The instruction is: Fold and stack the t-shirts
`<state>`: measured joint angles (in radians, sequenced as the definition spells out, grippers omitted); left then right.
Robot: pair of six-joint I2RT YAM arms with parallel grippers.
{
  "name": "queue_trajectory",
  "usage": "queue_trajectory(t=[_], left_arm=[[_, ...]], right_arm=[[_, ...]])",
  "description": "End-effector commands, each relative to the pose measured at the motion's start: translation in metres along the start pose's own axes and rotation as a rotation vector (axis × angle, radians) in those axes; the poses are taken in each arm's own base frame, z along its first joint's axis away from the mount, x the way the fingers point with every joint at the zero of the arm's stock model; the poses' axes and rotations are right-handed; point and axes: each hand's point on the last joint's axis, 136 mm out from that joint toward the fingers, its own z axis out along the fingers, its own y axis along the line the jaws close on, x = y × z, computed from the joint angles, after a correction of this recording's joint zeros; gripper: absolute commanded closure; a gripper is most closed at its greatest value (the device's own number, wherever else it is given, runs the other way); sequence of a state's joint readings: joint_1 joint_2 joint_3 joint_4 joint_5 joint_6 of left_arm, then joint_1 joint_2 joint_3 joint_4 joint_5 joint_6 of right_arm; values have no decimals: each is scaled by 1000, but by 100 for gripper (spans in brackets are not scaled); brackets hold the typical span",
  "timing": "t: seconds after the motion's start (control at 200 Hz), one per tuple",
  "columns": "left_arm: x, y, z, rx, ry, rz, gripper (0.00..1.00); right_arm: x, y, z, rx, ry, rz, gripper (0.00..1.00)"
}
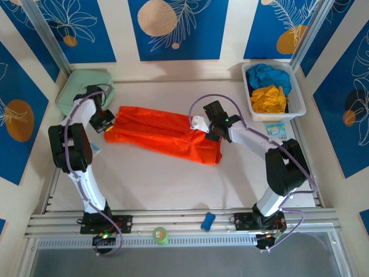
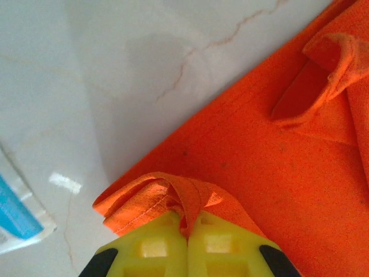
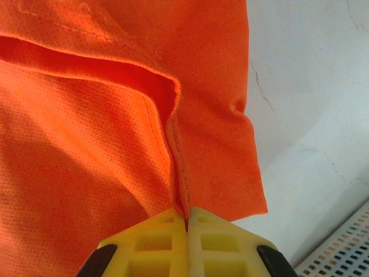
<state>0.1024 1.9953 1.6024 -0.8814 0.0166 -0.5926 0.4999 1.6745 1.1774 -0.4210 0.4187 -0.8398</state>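
The white marbled table is carrying an orange t-shirt, lying folded in a long band across the centre. A pale green case is sitting at ten o'clock, a white basket at two o'clock, a small printed packet lying just beside it.

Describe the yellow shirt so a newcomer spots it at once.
On the table, find the white basket in the far right corner. Two crumpled shirts lie in it; the yellow shirt fills the nearer half. Its neighbour, the blue shirt, lies behind it.
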Motion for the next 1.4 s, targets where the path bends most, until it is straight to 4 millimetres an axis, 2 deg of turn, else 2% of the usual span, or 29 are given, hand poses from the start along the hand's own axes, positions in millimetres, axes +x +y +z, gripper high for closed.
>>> queue_trajectory(t=[0.0,0.145,0.245,0.29,0.44,0.565,0.73,0.82,0.921,1.036,1.116,1.221,1.311,1.396], left_arm=[[-8,-1,4,-34,4,18,100],[-14,-7,11,-23,7,19,99],[-16,-11,12,-10,5,20,70],[-17,-14,10,3,1,19,61],[-21,-28,-4,67,-23,34,44],[-20,-36,-24,98,-42,68,32],[-7,-30,-45,69,-55,126,22],[3,-20,-53,27,-65,156,18],[15,-7,-56,-36,-68,189,17],[26,0,-52,-81,-63,219,18],[33,0,-44,-92,-46,240,26],[40,-6,-33,-96,-18,271,41],[43,-14,-28,-100,-17,297,42],[45,-22,-28,-96,-32,311,42]], right_arm=[[-13,-13,7,11,-52,7,100],[-8,-15,23,11,-21,48,100],[-5,-17,31,14,-3,97,100],[-4,-17,35,17,7,123,100],[1,-21,47,35,38,234,100],[6,-23,57,33,71,322,99],[17,-30,70,49,151,444,81],[20,-41,70,73,173,546,71],[16,-54,59,83,143,689,66],[4,-61,31,33,100,871,65],[-3,-52,12,-31,110,1000,65],[-7,-8,0,-158,189,1075,66],[-10,34,-1,-218,254,1050,67],[-19,61,6,-274,278,1037,69]])
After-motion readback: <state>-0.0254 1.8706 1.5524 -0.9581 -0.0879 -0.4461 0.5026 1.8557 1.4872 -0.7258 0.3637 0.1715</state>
